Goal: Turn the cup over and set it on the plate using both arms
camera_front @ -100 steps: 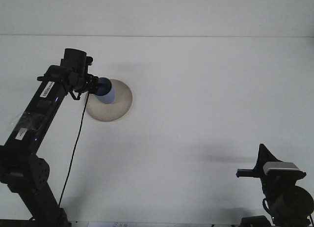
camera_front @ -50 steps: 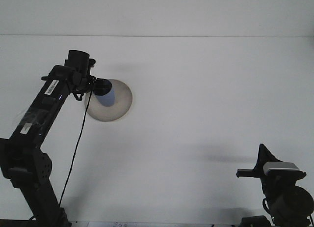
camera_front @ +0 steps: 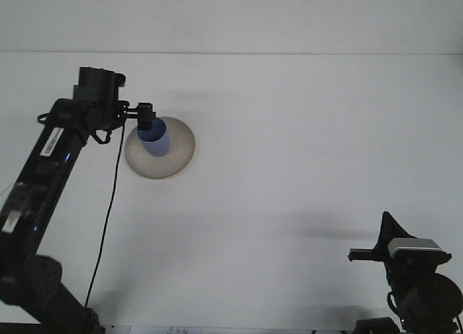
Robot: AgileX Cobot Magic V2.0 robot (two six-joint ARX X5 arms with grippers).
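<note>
Reaching across the white table (camera_front: 304, 168), the left gripper (camera_front: 145, 117) sits above the far rim of the blue cup (camera_front: 154, 139), which stands mouth-up on the beige plate (camera_front: 177, 157). The cup rests about at the plate's centre. From this view the fingers look open above the cup's rim, though the dark parts blur together there, so the gap is hard to make out. Gripping at the rim (rather than around the body) kept the fingers clear of the plate while the cup's base settled flat. The right gripper (camera_front: 372, 253) is parked low at the near right corner, well apart from the plate; it shows plainly, and it is closed. With the cup upright on the plate, the task looks nearly finished, with the letting go already done.
</note>
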